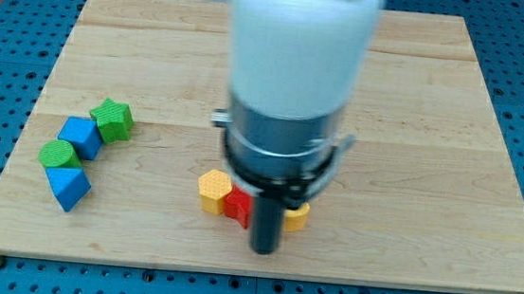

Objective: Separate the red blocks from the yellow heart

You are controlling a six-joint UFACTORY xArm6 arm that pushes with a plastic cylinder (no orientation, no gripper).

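Note:
My tip [263, 250] rests on the board near the view's bottom centre. A red block [237, 205] lies just left of the rod, touching or nearly touching it; its shape is partly hidden. A yellow block [213, 188] sits against the red block's left side. Another yellow block [298, 216] peeks out right of the rod, mostly hidden; I cannot tell which yellow one is the heart. Any second red block is hidden behind the arm.
At the view's left sits a cluster: a green star-like block [112, 120], a blue block [81, 137], a green round block [59, 155] and a blue triangular block [68, 187]. The wooden board [437, 105] is bordered by blue matting.

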